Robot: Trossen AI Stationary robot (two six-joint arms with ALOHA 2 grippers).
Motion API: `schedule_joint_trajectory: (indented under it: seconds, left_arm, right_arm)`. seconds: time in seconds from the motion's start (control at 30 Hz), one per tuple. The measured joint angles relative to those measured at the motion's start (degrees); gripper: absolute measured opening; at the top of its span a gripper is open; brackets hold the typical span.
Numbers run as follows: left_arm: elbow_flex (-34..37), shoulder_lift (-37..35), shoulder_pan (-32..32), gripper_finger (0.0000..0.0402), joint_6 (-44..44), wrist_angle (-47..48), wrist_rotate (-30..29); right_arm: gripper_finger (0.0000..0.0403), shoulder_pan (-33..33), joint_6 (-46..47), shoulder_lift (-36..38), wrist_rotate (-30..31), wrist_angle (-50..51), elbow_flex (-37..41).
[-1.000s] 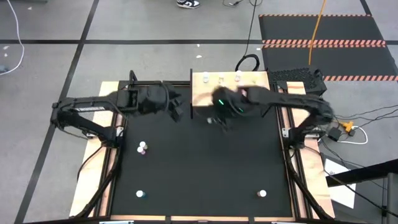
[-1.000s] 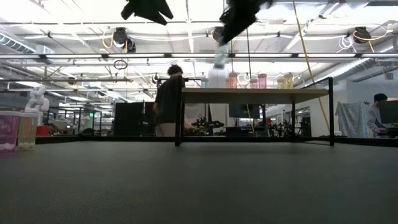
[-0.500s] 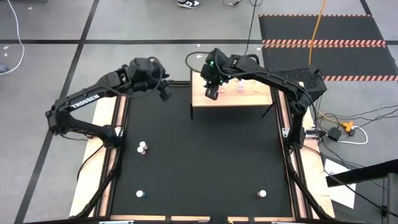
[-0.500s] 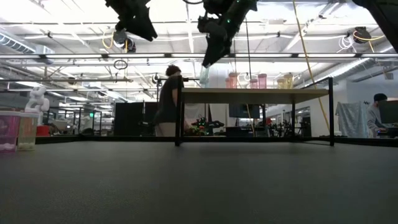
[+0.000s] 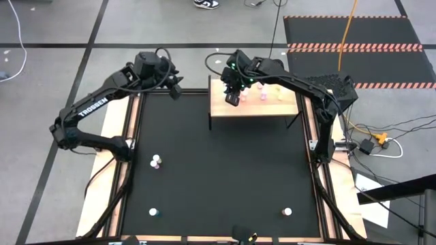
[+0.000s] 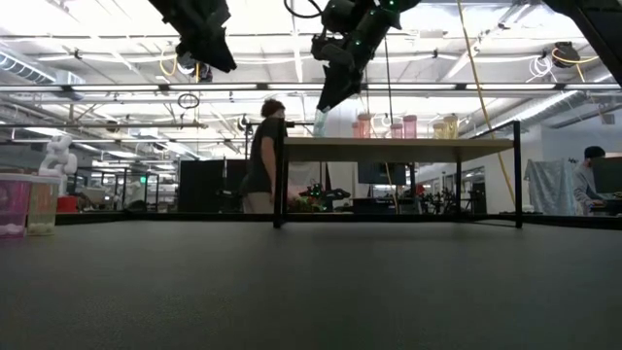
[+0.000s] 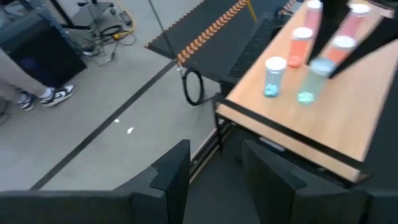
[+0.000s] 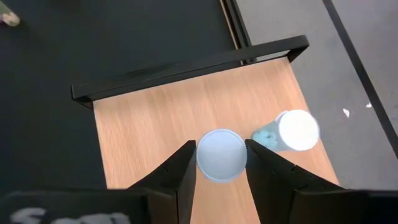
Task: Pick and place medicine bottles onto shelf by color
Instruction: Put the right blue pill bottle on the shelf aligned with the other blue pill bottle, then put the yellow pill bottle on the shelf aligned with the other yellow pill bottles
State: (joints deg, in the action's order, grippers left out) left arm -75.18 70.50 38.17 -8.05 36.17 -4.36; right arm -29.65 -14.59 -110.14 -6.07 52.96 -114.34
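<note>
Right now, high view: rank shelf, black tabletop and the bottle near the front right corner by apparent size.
1. Black tabletop, by far the largest.
2. Shelf, a small board at the far edge.
3. Bottle, a tiny dot.

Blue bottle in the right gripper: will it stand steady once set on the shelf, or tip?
The blue bottle looks tall and narrow, so a nudge could tip it. Set upright, it would likely stand on the shelf. Its neighbour stands close, so a fall might hit it.
</note>
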Motion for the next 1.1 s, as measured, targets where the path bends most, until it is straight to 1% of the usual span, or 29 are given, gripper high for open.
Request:
schedule_joint_trajectory:
  seconds: [0.23,0.47,0.73,0.87,1.1]
  left_arm:
    - [0.0,0.0,3.9,0.0147,-3.5,-2.9,0.3]
    - [0.0,0.0,7.4,0.0147,-4.2,-6.4,5.7]
    - [0.0,0.0,8.9,0.0147,-3.5,-6.6,6.1]
    - [0.0,0.0,8.9,0.0147,-3.0,-6.7,6.1]
    - [0.0,0.0,8.9,0.0147,-0.3,-6.4,6.1]
  right_arm:
    - [0.0118,0.0,-0.5,0.0,-0.1,0.5,1.4]
    - [0.0119,-0.3,0.2,0.0,-0.2,0.0,3.3]
    - [0.0123,-0.3,0.4,0.0,-0.2,-1.4,3.4]
    - [0.015,-0.3,0.4,0.0,-0.2,-1.7,3.5]
    - [0.0217,-0.3,0.4,0.1,-0.2,-1.8,3.5]
